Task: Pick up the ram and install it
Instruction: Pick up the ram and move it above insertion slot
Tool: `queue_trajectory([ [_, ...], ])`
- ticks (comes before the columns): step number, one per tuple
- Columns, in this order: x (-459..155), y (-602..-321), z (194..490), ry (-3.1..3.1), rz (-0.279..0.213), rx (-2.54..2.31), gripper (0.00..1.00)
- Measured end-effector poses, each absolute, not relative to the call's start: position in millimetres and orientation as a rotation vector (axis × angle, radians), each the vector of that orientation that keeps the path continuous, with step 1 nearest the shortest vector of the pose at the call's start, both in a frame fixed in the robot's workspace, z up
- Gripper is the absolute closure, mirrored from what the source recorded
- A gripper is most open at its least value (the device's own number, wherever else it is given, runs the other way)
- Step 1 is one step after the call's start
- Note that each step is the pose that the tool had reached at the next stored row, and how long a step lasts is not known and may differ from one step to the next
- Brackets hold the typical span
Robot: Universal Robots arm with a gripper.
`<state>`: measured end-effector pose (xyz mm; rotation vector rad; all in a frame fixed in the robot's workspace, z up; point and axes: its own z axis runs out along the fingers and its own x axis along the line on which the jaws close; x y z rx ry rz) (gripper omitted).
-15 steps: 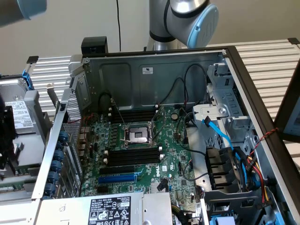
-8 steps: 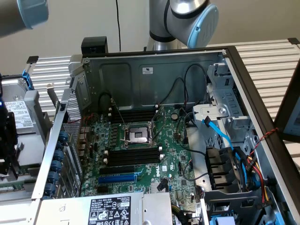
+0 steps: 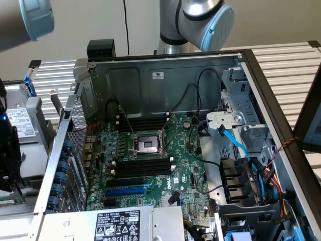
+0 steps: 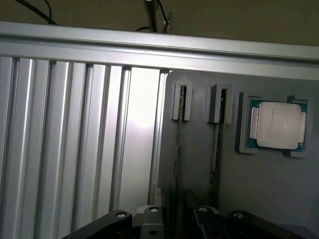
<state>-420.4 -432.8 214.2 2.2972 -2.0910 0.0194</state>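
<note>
Gripper (image 4: 175, 223) is open, fingers (image 4: 151, 221) apart, with the gap lined up on the ram (image 4: 177, 149); can't tell if there's contact. The ram stands on edge in the grey holder (image 4: 279, 189), in the slot nearest the holder's edge that borders the ribbed aluminium table (image 4: 65, 149). A second stick (image 4: 215, 149) sits in the next slot inward, and a CPU chip (image 4: 276, 124) is seated past that. In the exterior view the PC case (image 3: 165, 80) lies open, and the black memory slots (image 3: 143, 168) on the motherboard (image 3: 185, 170) are bare, no ram fitted.
</note>
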Motion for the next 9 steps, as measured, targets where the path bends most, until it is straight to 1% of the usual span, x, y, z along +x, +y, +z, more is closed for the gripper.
queue_trajectory([
  [9, -421.2, -432.7, 204.1, -2.075, 0.010, 2.322, 0.72],
])
